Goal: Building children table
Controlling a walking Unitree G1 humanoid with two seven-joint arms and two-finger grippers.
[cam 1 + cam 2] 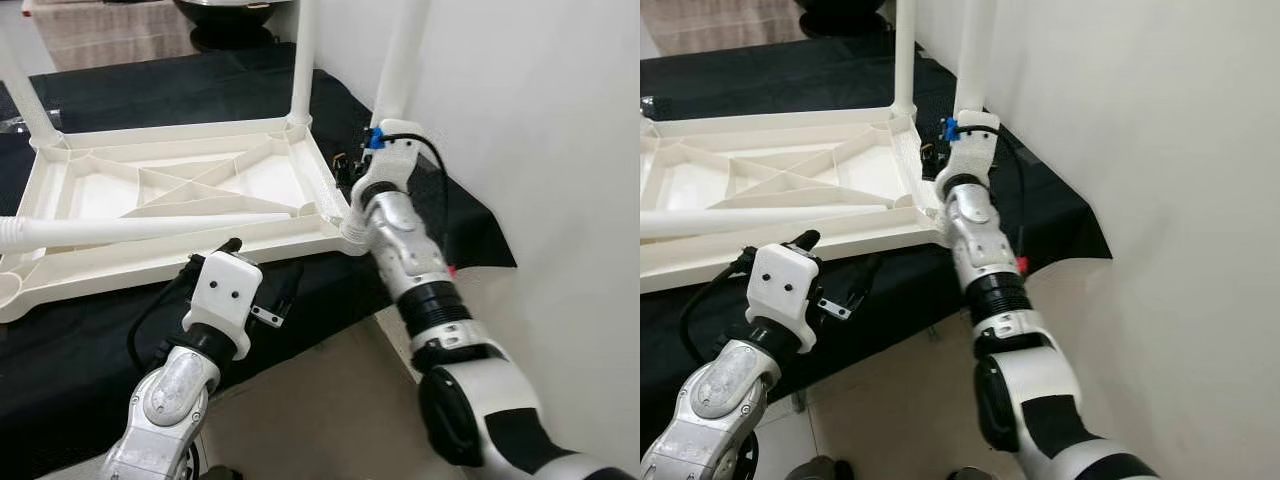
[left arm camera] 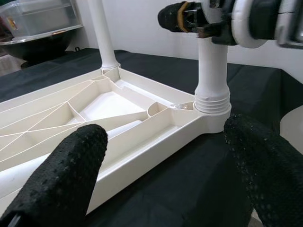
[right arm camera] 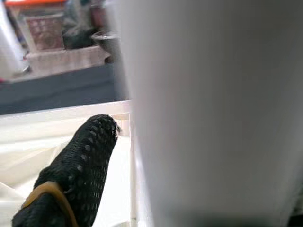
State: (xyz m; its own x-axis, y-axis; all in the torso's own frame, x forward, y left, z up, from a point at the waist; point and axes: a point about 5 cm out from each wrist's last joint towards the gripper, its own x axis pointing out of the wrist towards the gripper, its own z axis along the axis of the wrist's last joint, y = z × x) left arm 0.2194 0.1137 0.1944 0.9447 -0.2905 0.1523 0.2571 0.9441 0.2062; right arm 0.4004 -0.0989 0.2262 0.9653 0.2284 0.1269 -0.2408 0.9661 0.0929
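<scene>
One upturned tabletop (image 1: 170, 190), three upright legs (image 1: 398, 60), one loose leg (image 1: 150, 230)

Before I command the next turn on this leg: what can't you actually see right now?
- Right gripper: its far finger hides behind the table leg, so grip unconfirmed.
- Leg tops: cut off by the upper edge of both eye views.
- Leg socket: thread depth is hidden inside the collar.
- Loose leg: its left end runs off the frame.
</scene>
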